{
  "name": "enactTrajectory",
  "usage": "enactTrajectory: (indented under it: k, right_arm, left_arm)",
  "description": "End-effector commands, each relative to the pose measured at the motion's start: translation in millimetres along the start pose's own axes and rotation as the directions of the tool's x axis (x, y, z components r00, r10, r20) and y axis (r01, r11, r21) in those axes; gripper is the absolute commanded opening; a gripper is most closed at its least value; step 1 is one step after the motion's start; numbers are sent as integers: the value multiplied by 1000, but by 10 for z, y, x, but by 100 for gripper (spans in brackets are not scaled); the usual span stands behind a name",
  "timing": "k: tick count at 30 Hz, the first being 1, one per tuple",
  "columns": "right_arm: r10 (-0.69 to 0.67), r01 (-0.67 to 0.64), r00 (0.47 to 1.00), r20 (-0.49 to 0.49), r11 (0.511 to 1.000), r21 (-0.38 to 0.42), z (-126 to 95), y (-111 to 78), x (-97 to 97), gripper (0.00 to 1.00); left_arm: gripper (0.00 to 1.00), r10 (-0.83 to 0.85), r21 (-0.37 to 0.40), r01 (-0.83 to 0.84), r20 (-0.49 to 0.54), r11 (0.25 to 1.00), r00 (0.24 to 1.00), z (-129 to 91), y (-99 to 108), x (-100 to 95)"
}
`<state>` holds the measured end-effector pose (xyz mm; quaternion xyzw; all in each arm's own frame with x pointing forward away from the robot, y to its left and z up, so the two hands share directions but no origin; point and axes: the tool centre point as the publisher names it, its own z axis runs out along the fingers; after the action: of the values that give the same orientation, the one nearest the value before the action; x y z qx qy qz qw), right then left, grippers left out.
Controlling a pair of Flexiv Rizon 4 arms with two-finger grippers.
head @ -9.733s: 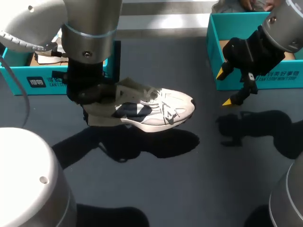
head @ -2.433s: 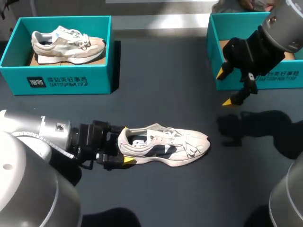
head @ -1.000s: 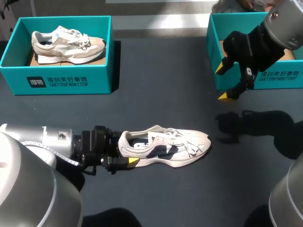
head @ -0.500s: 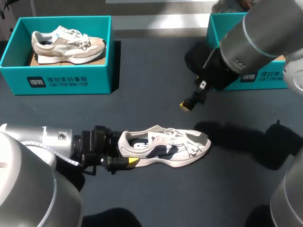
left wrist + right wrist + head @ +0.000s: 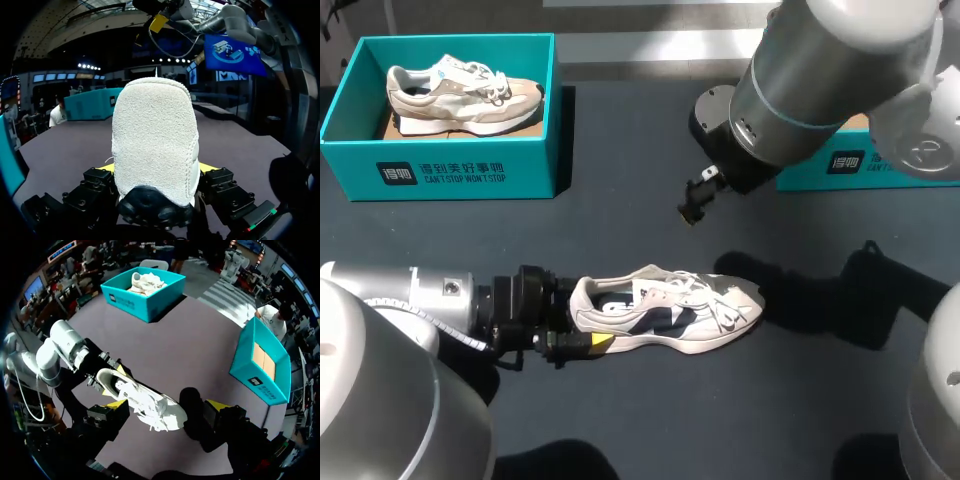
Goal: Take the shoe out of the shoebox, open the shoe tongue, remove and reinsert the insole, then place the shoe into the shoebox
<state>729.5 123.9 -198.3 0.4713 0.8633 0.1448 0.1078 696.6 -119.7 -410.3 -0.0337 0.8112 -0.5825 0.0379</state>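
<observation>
**Clerk:** Item one, the task's thing?

**Keeper:** White sneaker with dark side panels. It stands on its sole on the dark table, out of any box, toe towards my right side.

**Clerk:** Item two, left gripper?

**Keeper:** Low on the table behind the sneaker. Its two yellow-tipped fingers are set wide apart on the heel, one on each side, so it has the sneaker held.

**Clerk:** Item three, right gripper?

**Keeper:** Hanging in the air over the sneaker's laced front, touching nothing. Fingers spread wide, nothing between them.

**Clerk:** Boxes?

**Keeper:** Two teal shoeboxes at the far edge. The left shoebox holds a second, beige sneaker. The right shoebox shows only its cardboard floor.

**Clerk:** Step in hand?

**Keeper:** By my reading, taking out is done and opening the tongue is starting. The insole is not yet touched.

**Clerk:** Next move requires?

**Keeper:** Probably the right gripper lowering to the tongue, pinching its top edge clear of the laces and drawing it forward. The left grip would need to keep the heel steady.
</observation>
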Motion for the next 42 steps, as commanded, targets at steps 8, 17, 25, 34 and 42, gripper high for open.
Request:
enactTrajectory:
  k: [8,17,25,34,42]
  right_arm:
    - [474,-510,836,277,858,70,436,-51,195,100]
    - [540,-571,782,312,821,9,652,46,530,100]
    - [480,-524,809,339,851,47,854,96,841,100]
    - [457,-541,790,409,834,112,962,-48,1017,100]
    - [416,-524,796,439,836,159,1128,-225,1117,100]
  left_arm:
    - [0,-1,-1,1,3,1000,1000,15,6,12]
    - [0,-1,-1,1,3,1000,1000,15,6,12]
    - [0,-1,-1,1,3,1000,1000,15,6,12]
    - [0,-1,-1,1,3,1000,1000,15,6,12]
    - [0,-1,-1,1,3,1000,1000,15,6,12]
